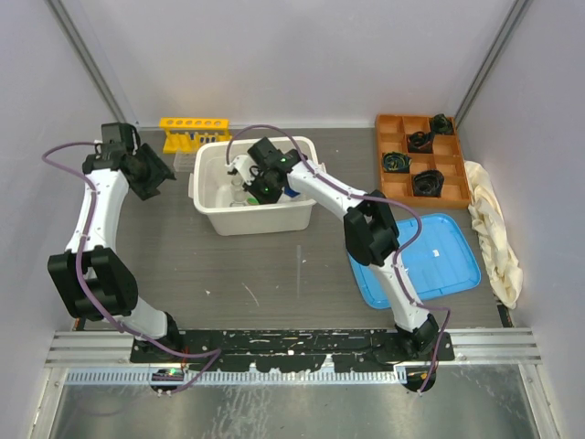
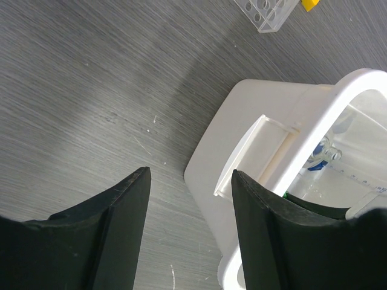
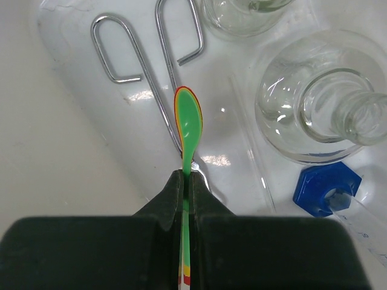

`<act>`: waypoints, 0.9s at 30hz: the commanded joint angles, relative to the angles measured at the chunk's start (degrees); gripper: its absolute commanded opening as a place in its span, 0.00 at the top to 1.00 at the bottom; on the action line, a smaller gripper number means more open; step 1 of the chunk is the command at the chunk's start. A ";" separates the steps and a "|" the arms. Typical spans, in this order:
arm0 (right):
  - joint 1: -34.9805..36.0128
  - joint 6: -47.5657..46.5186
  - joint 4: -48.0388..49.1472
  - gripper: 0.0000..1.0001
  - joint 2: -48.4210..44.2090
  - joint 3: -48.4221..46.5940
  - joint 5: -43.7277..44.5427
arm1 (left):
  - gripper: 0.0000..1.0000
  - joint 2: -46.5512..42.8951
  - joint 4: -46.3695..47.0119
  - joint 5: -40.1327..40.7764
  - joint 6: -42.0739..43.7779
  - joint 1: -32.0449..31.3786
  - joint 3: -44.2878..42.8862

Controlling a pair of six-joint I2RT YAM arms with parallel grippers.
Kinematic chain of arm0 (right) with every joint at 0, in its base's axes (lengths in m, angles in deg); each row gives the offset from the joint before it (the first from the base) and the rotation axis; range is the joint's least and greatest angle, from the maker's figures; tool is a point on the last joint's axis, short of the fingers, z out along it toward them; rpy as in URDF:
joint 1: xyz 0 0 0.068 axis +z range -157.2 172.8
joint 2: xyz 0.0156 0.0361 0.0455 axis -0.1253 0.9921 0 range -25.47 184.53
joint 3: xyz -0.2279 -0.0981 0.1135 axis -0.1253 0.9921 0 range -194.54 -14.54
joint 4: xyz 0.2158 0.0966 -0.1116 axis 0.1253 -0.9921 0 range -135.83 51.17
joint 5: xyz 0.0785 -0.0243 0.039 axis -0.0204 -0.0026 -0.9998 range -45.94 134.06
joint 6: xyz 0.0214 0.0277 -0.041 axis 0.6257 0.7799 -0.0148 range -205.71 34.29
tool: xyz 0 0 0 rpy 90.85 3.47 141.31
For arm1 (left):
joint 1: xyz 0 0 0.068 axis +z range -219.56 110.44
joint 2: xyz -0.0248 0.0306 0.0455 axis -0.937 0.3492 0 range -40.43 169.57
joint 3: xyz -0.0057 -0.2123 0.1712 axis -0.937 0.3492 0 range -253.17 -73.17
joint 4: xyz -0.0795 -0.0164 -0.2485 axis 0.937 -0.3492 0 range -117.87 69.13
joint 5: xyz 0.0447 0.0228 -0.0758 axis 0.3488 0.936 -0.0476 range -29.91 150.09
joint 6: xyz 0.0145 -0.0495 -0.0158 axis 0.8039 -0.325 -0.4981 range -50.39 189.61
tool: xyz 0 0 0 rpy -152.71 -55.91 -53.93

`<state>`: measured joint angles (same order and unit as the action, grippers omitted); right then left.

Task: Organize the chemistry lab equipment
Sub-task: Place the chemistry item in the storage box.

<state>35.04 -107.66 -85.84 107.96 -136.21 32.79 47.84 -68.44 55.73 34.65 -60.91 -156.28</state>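
Leftmost: left gripper (image 2: 190, 181), jaws parted partway and gripping nothing, above grey table (image 2: 91, 90) just beside white tub (image 2: 242, 121). Behind: yellow rack (image 1: 192, 123), clear plastic rack (image 2: 269, 12). Inside tub: right gripper (image 3: 184, 175) pinched tight on green spatula (image 3: 188, 124), spoon end over metal tongs (image 3: 130, 54); rightward, glass flask (image 3: 314, 109) and blue-based cylinder (image 3: 326, 190).

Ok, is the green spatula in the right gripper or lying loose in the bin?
In the gripper: the right gripper is shut on the green spatula, pinching its handle, with the spoon end sticking out past the fingertips.
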 commanded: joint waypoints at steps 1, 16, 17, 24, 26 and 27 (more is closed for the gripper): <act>-0.58 1.33 2.44 0.99 0.12 -0.75 -0.27 | 0.42 -0.22 0.55 -0.56 1.40 1.00 -1.29; -1.52 2.54 2.63 0.98 2.10 0.00 -0.19 | 0.42 0.61 0.55 -1.54 1.32 1.35 -0.54; -1.60 2.64 2.67 0.98 2.23 0.00 -0.17 | 0.42 0.61 0.55 -1.53 1.36 1.37 -0.51; -1.58 3.05 2.78 0.97 3.23 0.33 -0.07 | 0.42 0.80 0.55 -1.71 1.47 1.64 -0.23; -1.62 3.35 2.88 0.96 3.45 0.36 -0.16 | 0.42 0.81 0.55 -1.76 1.60 1.68 -0.08; -1.62 3.39 2.88 0.96 3.67 0.40 -0.16 | 0.42 0.82 0.55 -1.74 1.64 1.72 -0.04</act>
<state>33.53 -105.08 -84.66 111.30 -135.49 32.84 48.93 -68.46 54.66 34.85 -59.82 -156.28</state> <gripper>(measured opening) 0.055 0.582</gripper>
